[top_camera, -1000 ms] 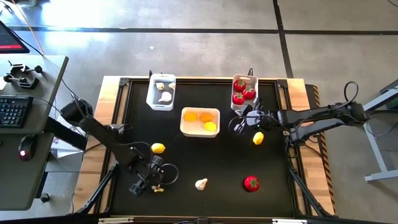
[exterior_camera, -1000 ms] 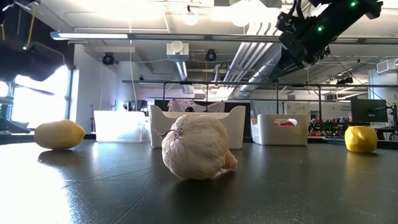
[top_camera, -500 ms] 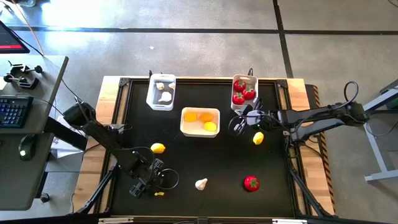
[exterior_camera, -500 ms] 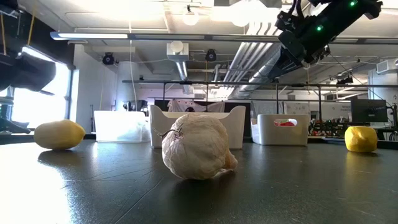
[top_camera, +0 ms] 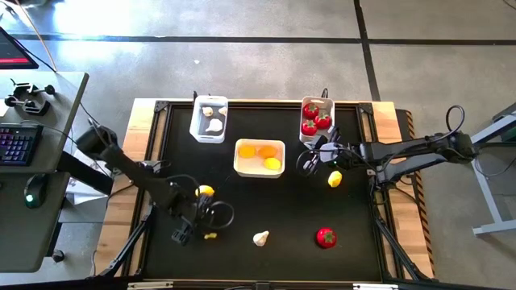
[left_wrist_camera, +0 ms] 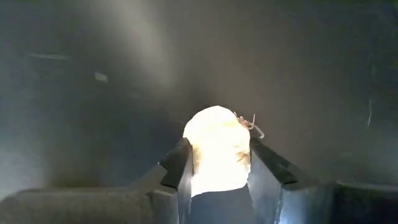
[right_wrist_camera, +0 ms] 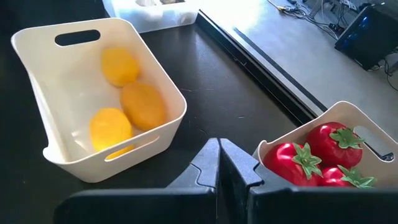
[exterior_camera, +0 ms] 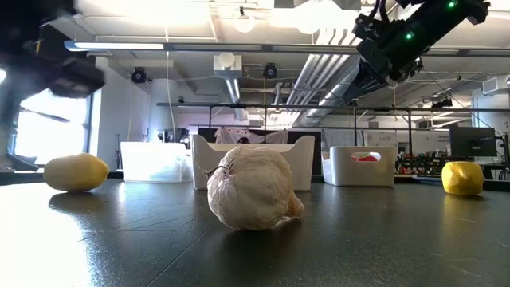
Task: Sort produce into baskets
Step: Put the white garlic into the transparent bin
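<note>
"Black table (top_camera: pixel 266 201), three baskets (top_camera: pixel 239 153) along its far edge. Which arm is nearer the job?"

"Left. The left gripper (left_wrist_camera: pixel 217 152), near-left, is clamped on a small pale-yellow piece (top_camera: pixel 210 236). Garlic or lemon, I can't tell. Every basket lies beyond it. The right gripper (right_wrist_camera: pixel 219 158) hangs pinched shut, empty, beside the tomato basket (top_camera: pixel 317 100)."

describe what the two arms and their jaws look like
Both arms are dark, near black, built of slim jointed segments with black cables looping beside them. The left gripper and right gripper each end in two flat, wedge-shaped dark jaws. In the low view, the right arm shows small green lights.
</note>
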Controlling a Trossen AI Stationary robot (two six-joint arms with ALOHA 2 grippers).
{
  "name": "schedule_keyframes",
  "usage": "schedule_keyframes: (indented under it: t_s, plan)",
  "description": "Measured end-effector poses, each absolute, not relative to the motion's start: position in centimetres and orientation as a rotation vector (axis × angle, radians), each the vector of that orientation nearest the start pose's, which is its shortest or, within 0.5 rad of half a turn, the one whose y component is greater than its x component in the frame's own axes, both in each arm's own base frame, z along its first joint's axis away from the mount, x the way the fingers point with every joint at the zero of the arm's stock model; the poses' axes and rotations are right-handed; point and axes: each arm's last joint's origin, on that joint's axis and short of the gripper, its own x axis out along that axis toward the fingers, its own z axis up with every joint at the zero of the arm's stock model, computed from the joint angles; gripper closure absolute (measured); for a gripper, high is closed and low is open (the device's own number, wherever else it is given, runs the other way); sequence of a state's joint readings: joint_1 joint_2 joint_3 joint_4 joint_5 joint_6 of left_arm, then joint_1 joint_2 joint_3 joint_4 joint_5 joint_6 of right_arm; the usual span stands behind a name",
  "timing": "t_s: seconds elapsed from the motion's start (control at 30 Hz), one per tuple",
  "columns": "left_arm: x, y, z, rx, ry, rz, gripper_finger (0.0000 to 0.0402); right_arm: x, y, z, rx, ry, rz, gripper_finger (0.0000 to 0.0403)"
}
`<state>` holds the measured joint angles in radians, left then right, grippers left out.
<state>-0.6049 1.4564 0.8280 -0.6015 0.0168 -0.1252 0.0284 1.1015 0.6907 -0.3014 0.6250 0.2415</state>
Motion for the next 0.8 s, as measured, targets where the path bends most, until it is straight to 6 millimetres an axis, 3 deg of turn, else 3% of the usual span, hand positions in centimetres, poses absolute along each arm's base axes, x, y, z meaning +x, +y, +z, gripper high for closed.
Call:
schedule_keyframes:
  t_s: [0.23,0.5,0.8]
  plan:
    - [21.9,-9.6,21.2,0.172,1.107,-0.339,0.0309,21.9,-1.1,23.7,-0.042,0.619,-0.637,0.0403]
    - [21.4,-0.8,24.6,0.140,0.968,0.047,0.0309,22.1,-1.1,23.9,-0.113,0.614,-0.609,0.0403]
    - [19.3,9.3,25.2,0.008,0.968,0.482,0.0309,22.2,-1.1,24.1,-0.171,0.607,-0.599,0.0403]
